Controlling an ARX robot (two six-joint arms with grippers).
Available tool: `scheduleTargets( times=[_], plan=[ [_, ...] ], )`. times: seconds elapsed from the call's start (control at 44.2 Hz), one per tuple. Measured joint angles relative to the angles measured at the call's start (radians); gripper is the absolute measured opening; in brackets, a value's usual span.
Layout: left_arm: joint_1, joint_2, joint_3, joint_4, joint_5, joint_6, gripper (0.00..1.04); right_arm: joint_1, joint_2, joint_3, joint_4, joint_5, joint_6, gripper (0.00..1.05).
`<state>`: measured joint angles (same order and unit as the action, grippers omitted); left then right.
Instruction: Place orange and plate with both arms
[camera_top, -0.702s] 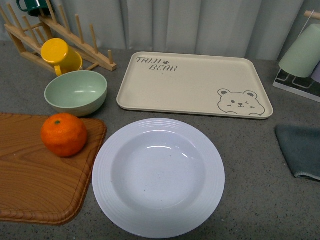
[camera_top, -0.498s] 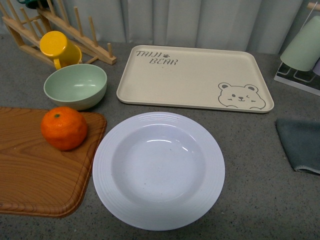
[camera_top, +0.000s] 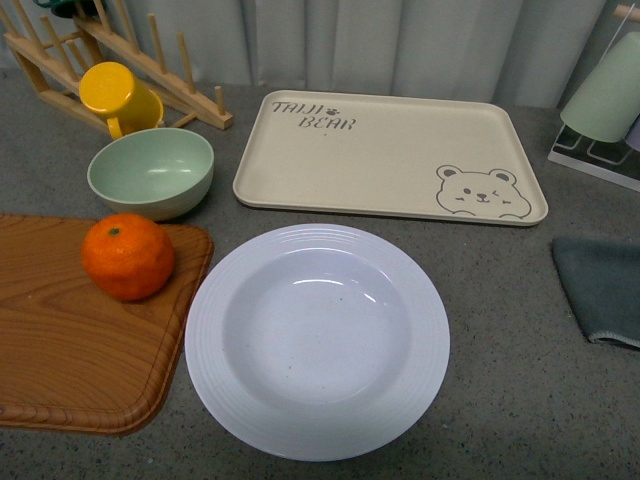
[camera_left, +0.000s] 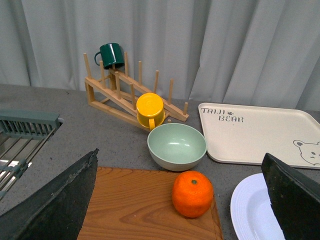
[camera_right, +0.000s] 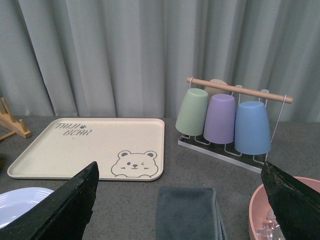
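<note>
Hovering my left end effector (camera_left: 180, 155), right end effector (camera_right: 180, 166) wide, empty; orange (camera_top: 127, 256), plate (camera_top: 316, 340) ungrasped; all placing left.

One orange (camera_top: 127, 256), one plate (camera_top: 316, 340), one green bowl (camera_top: 151, 172), one bear tray (camera_top: 390, 158), one wooden board (camera_top: 80, 350) and one grey cloth (camera_top: 600, 290) are counted. A yellow mug (camera_top: 118, 95), at the upper left of the front view, and a dark green mug (camera_left: 111, 54) are counted as two. Four cups (camera_right: 220, 118) are counted, one half hidden.
</note>
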<state>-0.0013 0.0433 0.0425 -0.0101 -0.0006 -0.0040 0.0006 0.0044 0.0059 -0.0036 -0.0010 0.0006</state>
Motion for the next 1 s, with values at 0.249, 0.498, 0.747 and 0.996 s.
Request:
scheduleTargets(
  times=[0.249, 0.498, 0.747, 0.996],
  plan=[
    [0.0, 0.0, 0.0, 0.0, 0.0, 0.0, 0.98, 0.0, 0.0, 0.0, 0.0, 0.0, 0.0, 0.95],
    [0.0, 0.0, 0.0, 0.0, 0.0, 0.0, 0.98, 0.0, 0.0, 0.0, 0.0, 0.0, 0.0, 0.95],
    [0.0, 0.0, 0.0, 0.0, 0.0, 0.0, 0.98, 0.0, 0.0, 0.0, 0.0, 0.0, 0.0, 0.95],
    [0.0, 0.0, 0.0, 0.0, 0.0, 0.0, 0.98, 0.0, 0.0, 0.0, 0.0, 0.0, 0.0, 0.95]
  ],
)
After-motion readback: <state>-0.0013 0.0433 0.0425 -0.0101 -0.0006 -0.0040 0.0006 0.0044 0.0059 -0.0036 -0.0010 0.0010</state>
